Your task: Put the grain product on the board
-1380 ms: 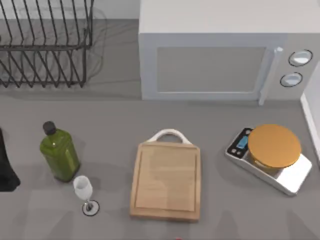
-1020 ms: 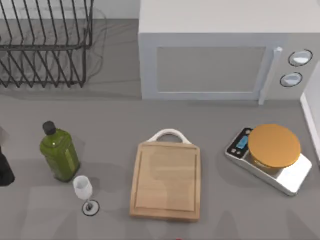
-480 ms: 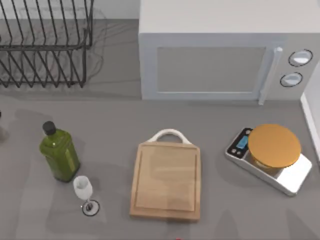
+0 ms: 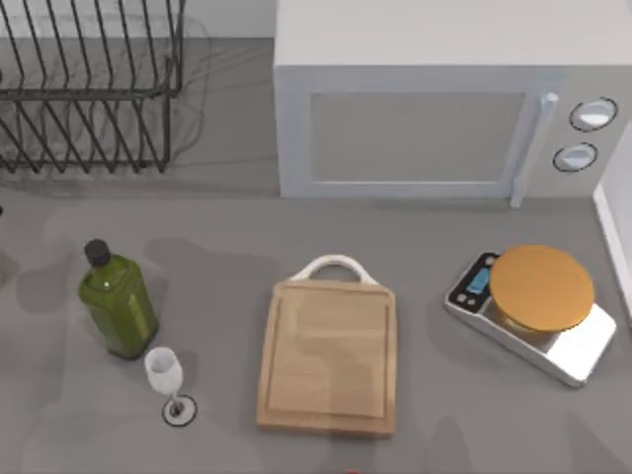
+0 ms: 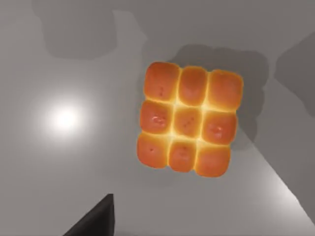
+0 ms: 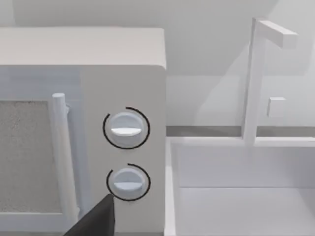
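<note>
the left claw (image 5: 93, 221) shows as one dark finger tip at the edge of the left wrist view, so i cannot tell whether it is released or clenched. it grips nothing that can be seen. beyond that finger, lying flat on the grey tabletop (image 5: 59, 162) under the left wrist camera, is the grain product (image 5: 189, 125): a golden-orange block of nine joined rolls, nearly square, so it has no marked long axis, and it sits turned a little askew. this is the relation the coming move turns on: the bread lies below and ahead of the left claw and apart from it, so the left arm is, in my judgement, the one placed to take it.

the right claw (image 6: 96, 219) likewise shows one dark finger tip, its state untellable, facing the microwave (image 6: 83, 123) and its two dials, well away from the work.

in the top view the board (image 4: 328, 357) lies bare near the tabletop's front middle, its white loop handle toward the microwave, its long axis running front to back. the bread has yet to be picked up.
</note>
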{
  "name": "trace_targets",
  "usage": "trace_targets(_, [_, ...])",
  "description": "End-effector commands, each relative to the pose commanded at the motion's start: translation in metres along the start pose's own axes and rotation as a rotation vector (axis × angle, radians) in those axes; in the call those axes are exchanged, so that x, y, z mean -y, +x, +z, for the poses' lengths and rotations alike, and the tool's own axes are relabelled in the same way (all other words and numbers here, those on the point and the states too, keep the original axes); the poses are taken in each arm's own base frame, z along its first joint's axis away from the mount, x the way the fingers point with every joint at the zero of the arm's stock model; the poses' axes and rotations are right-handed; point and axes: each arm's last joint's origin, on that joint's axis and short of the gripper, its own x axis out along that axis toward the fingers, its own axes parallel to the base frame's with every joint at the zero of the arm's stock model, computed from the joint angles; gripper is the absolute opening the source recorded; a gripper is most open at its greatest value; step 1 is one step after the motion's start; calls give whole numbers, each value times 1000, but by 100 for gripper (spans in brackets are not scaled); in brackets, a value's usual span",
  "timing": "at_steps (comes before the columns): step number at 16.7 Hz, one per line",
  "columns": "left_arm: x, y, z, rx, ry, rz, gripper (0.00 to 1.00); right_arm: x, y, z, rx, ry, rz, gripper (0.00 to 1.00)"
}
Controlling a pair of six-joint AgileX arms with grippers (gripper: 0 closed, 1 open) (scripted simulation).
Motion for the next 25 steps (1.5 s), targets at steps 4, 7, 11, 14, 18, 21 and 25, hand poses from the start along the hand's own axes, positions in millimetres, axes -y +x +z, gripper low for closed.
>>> trace_targets(4, [-31,40,19,-122,83,-119,100,0,0,0,0,0,0,100])
trace_targets(7, [-42,55,24,-156,112,-160,100,0,0,0,0,0,0,100])
trace_targets(11, [-43,56,25,-158,115,-163,100,0,0,0,0,0,0,100])
trace_targets(14, [-41,62,25,-160,117,-165,100,0,0,0,0,0,0,100])
trace_targets(18, [-38,100,19,-153,115,-156,100,0,0,0,0,0,0,100])
trace_targets(21, [-33,123,14,-158,115,-162,100,0,0,0,0,0,0,100])
trace_targets(25, [-33,124,13,-158,116,-163,100,0,0,0,0,0,0,100])
